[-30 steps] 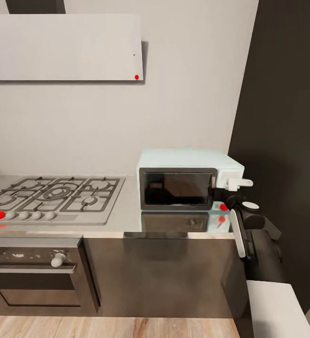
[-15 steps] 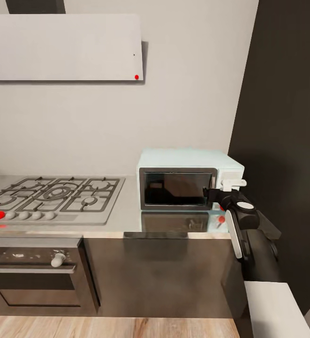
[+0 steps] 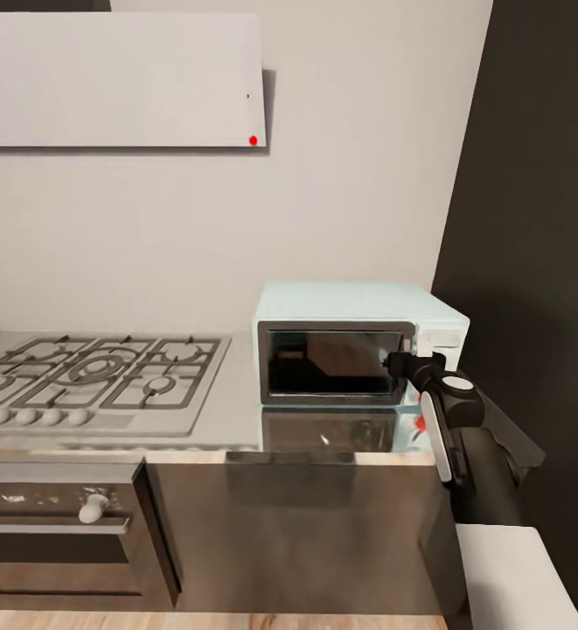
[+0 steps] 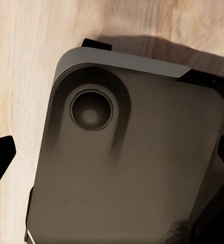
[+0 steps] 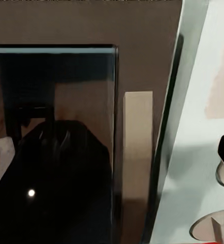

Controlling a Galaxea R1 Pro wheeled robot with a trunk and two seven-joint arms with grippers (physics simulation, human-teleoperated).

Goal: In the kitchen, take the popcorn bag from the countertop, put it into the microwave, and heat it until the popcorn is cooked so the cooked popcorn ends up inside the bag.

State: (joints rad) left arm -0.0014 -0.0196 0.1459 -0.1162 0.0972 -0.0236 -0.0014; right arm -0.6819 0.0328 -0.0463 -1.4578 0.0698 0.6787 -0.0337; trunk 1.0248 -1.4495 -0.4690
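— On the worktop (image 3: 227, 411), what stands where?
— The mint-blue microwave (image 3: 350, 337) sits at the right end, its dark glass door closed, beside the steel gas hob (image 3: 96, 381). An oven (image 3: 57, 542) sits under the hob.
— And the right pincer (image 3: 395, 363)?
— It is at the door's right edge, next to the control panel; whether its fingers are apart or together cannot be told. Its wrist view looks closely at the door glass and two white knobs (image 5: 213, 226).
— The left pincer (image 4: 112, 168)?
— Its dark fingertips (image 4: 0, 155) stand apart, over the robot's grey base (image 4: 127, 162) and the wood floor (image 4: 20, 61).
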